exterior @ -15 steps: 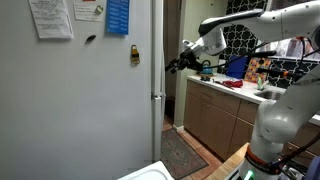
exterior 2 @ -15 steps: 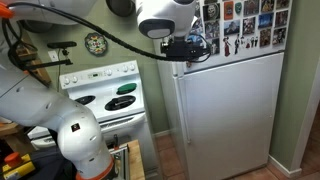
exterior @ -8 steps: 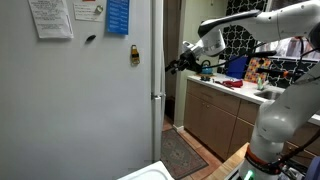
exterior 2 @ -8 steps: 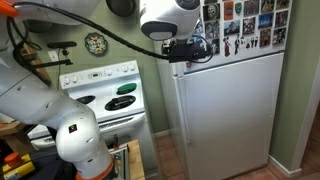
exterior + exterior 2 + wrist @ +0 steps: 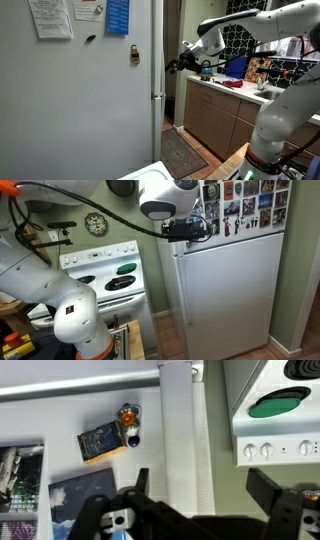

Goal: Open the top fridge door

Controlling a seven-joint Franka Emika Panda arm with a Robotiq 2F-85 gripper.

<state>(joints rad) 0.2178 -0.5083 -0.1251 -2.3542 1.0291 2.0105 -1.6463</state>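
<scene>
Top fridge door (image 5: 100, 72) is seen closed in an exterior view: its free edge lies flush with the lower door (image 5: 90, 135), and no gap is shown. The pincer (image 5: 176, 63) is held at that free edge, near the top of the fridge; contact cannot be judged from here.

In an exterior view from the other side, the top fridge door (image 5: 248, 227), covered with magnets (image 5: 245, 202), is again seen shut and in line with the lower door (image 5: 225, 295). The pincer (image 5: 192, 227) is placed at the door's edge on the side nearer the stove (image 5: 105, 275).

In the wrist view, the pincer (image 5: 200, 475) is shown released, its jaws spread wide. The vertical edge strip of the top fridge door (image 5: 60, 415) runs between them, but nothing is clasped.

The approach is judged to be finished or nearly so. The grip on the edge is not yet made, and the whole of the pull and swing of the door is left to be done.
</scene>
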